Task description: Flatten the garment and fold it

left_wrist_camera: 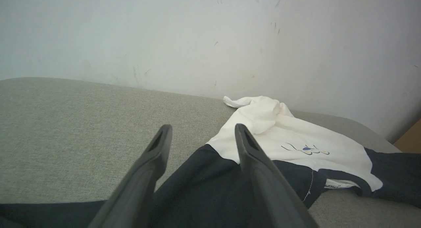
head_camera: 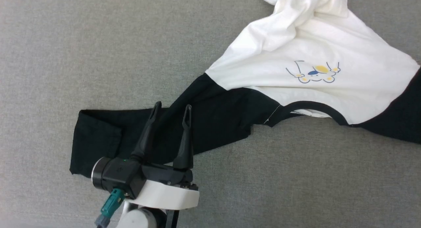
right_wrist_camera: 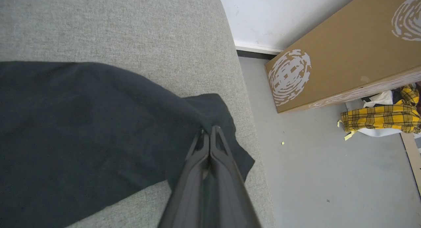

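My left tool point(head_camera: 172, 106) is apart over the shirt's point(head_camera: 296, 50) lower-left sleeve point(head_camera: 213, 122), and my right tool point(right_wrist_camera: 207, 132) is clamped on the other sleeve point(right_wrist_camera: 82, 122). I'd pull evenly.

You've got the garment point(head_camera: 296, 53) white with black sleeves and collar trim, the chest print point(head_camera: 314, 72) yellow and blue. The cushion point(head_camera: 98, 50) is flecked grey, the cardboard box point(right_wrist_camera: 345, 47) brown with white swirls, the plaid cloth point(right_wrist_camera: 381, 117) yellow-black, the floor point(right_wrist_camera: 312, 172) grey.
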You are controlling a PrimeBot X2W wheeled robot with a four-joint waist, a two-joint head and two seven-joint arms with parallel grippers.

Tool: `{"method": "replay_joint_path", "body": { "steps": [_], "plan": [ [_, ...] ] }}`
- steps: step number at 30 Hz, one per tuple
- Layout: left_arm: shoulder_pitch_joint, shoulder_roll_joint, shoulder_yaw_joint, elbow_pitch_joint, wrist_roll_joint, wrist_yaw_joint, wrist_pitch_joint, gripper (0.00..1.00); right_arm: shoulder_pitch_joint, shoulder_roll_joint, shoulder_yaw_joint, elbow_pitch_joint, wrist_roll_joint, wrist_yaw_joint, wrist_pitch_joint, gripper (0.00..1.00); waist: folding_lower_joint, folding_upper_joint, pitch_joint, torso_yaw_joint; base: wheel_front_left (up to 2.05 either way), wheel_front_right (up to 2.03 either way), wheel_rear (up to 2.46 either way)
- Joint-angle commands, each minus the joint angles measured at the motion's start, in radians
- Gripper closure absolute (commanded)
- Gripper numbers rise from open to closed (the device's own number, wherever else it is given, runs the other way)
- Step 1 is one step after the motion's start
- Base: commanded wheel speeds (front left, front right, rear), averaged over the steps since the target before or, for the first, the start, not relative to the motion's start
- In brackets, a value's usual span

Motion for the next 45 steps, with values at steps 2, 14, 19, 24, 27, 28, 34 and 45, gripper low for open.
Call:
{"method": "replay_joint_path", "body": {
  "steps": [2, 14, 19, 24, 27, 28, 34, 45],
  "plan": [
    [-0.014, 0.004, -0.006, -0.002, -0.003, -0.01, 0.004, 0.0, -0.031, 0.011, 0.016, 0.018, -0.011, -0.002, -0.032, 0.0, 0.0, -0.0001, 0.001, -0.003, 0.0, 0.0, 0.0],
    [-0.008, 0.002, -0.018, 0.012, -0.013, -0.009, 0.007, 0.0, -0.12, 0.026, 0.206, -0.169, 0.164, -0.002, -0.08, 0.0, 0.0, -0.0001, -0.056, -0.019, 0.0, 0.0, 0.0],
    [-0.019, -0.005, -0.036, 0.008, -0.003, -0.013, 0.004, 0.0, -0.176, 0.044, 0.311, -0.291, 0.222, -0.002, 0.004, 0.0, 0.0, -0.0001, -0.037, 0.004, 0.0, 0.0, 0.0],
    [-0.041, -0.016, -0.058, 0.009, 0.011, -0.017, 0.001, 0.0, -0.27, 0.083, 0.421, -0.319, 0.239, -0.002, 0.104, 0.0, 0.0, -0.0001, 0.01, 0.037, 0.0, 0.0, 0.0],
    [-0.056, -0.028, -0.073, 0.019, 0.013, -0.023, -0.001, 0.0, -0.329, 0.093, 0.488, -0.285, 0.227, -0.002, 0.154, 0.0, 0.0, -0.0001, 0.038, 0.066, 0.0, 0.0, 0.0],
    [-0.061, -0.033, -0.077, 0.023, 0.013, -0.025, -0.003, 0.0, -0.349, 0.1, 0.5, -0.266, 0.226, -0.002, 0.167, 0.0, 0.0, -0.0001, 0.047, 0.077, 0.0, 0.0, 0.0],
    [-0.079, -0.06, -0.099, 0.048, 0.011, -0.036, -0.013, 0.0, -0.431, 0.126, 0.545, -0.136, 0.193, -0.002, 0.227, 0.0, 0.0, -0.0001, 0.088, 0.134, 0.0, 0.0, 0.0],
    [-0.092, -0.087, -0.118, 0.08, 0.013, -0.046, -0.028, 0.0, -0.41, 0.08, 0.586, -0.052, 0.212, -0.002, 0.407, 1.0, 0.0, -0.0001, 0.12, 0.184, 0.0, 0.0, 0.0]
  ]
}}
